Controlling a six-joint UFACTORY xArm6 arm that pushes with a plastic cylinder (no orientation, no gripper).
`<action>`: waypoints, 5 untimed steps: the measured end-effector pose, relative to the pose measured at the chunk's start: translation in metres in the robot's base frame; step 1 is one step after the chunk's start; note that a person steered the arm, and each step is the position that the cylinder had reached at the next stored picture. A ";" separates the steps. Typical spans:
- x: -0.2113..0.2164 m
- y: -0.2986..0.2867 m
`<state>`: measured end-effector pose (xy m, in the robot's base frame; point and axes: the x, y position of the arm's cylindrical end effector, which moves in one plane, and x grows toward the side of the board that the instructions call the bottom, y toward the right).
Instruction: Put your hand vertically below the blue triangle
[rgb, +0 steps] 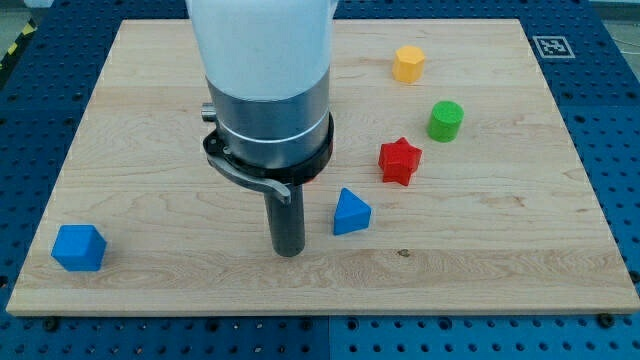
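Observation:
The blue triangle (350, 212) lies on the wooden board (480, 250), a little right of the middle and toward the view's bottom. My tip (288, 251) rests on the board to the triangle's left and slightly lower in the view, a short gap apart, not touching it. The arm's white and grey body above the rod hides the board's upper middle.
A red star block (399, 161) sits just above and right of the triangle. A green cylinder (445, 121) and a yellow hexagonal block (408, 63) lie further up on the right. A blue cube-like block (79, 247) sits at the bottom left corner.

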<state>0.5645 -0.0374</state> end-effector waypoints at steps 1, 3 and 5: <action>0.000 0.000; 0.014 0.048; 0.018 0.072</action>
